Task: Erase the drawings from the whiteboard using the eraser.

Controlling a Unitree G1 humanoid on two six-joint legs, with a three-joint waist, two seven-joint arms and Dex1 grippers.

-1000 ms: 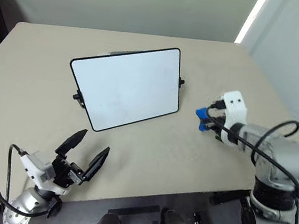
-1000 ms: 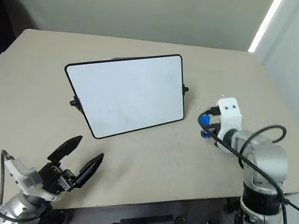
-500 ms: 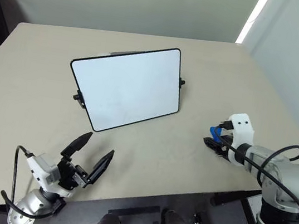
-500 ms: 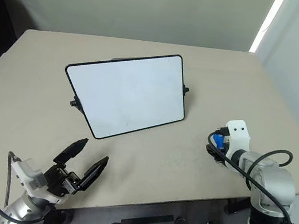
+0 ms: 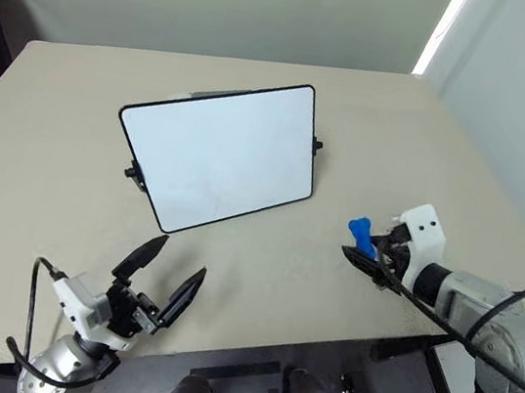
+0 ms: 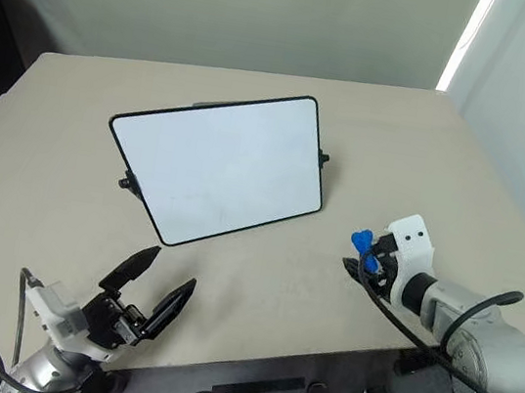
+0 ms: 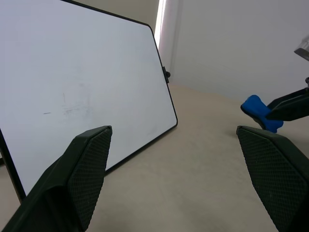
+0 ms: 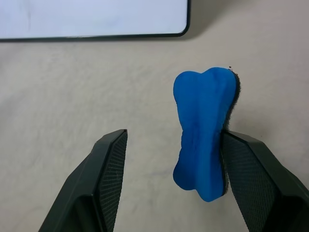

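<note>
Your right gripper (image 8: 171,137) had its fingers partly open, pinching nothing. The whiteboard (image 5: 219,155) stood tilted upright, well apart from the gripper, ahead of it and toward the left arm's side, with only faint grey smudges (image 7: 72,101) on it. The blue eraser (image 8: 203,145) sat between the fingers, touching just one. The risk: with no squeeze on it, it could topple onto the table (image 5: 281,269) or get knocked aside if you moved.

Board (image 7: 82,82) stands tilted, nearly clean, faint smudges only; blue eraser (image 7: 259,111) sits against another black finger (image 7: 289,107) off beside it.
</note>
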